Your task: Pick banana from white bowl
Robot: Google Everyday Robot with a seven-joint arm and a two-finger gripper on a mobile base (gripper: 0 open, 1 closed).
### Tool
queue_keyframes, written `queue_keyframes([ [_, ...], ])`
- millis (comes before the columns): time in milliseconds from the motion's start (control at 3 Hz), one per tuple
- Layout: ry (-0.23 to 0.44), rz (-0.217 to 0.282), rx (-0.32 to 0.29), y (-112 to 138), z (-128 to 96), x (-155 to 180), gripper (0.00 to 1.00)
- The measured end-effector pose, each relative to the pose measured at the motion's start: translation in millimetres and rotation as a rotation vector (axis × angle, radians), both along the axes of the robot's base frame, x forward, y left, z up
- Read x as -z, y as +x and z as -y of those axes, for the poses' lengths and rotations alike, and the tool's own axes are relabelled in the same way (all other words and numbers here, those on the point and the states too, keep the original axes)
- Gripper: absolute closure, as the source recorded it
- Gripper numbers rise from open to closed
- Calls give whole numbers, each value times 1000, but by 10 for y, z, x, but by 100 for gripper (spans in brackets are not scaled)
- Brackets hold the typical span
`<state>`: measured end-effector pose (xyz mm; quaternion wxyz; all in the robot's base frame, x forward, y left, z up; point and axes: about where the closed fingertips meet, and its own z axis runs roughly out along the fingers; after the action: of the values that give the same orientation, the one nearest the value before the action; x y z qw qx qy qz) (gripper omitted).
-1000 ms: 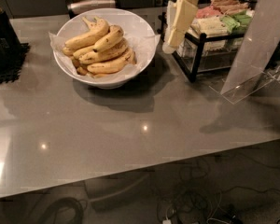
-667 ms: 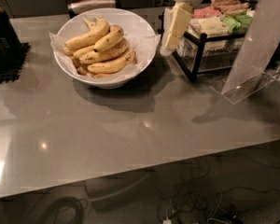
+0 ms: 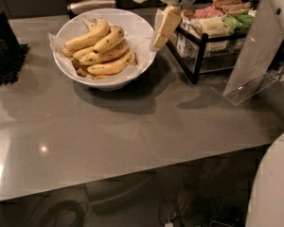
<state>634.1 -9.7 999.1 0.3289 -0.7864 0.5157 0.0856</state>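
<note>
The white bowl (image 3: 142, 30), lined with crinkled white paper, stands at the back left of the grey table. It holds a pile of several yellow bananas. The banana (image 3: 109, 39), short and plump with brown speckles and a dark tip, lies on top of the pile, right of centre. Longer curved bananas lie beside and under it. My gripper (image 3: 162, 31) hangs down from the white wrist at the top of the camera view, just above and outside the bowl's right rim. It holds nothing that I can see and is apart from the bananas.
A black wire rack (image 3: 199, 56) with snack packs stands right of the bowl, close behind the gripper. A clear acrylic stand (image 3: 255, 56) is further right. A dark object (image 3: 4, 41) sits at the left edge. The robot's white body (image 3: 274, 188) fills the lower right corner.
My gripper has moved left, from over the wire rack to the bowl's right rim. The bowl and bananas have not moved.
</note>
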Motion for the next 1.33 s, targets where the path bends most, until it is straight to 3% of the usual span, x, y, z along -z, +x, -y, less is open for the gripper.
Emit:
queue_keyframes([
  [333,3,3,37,33,42,36,28],
  [667,32,23,31,209,-178,95,28],
  [1000,56,47,-20,362,-504,122,30],
  [1333,67,36,-74,374,-793,223,29],
])
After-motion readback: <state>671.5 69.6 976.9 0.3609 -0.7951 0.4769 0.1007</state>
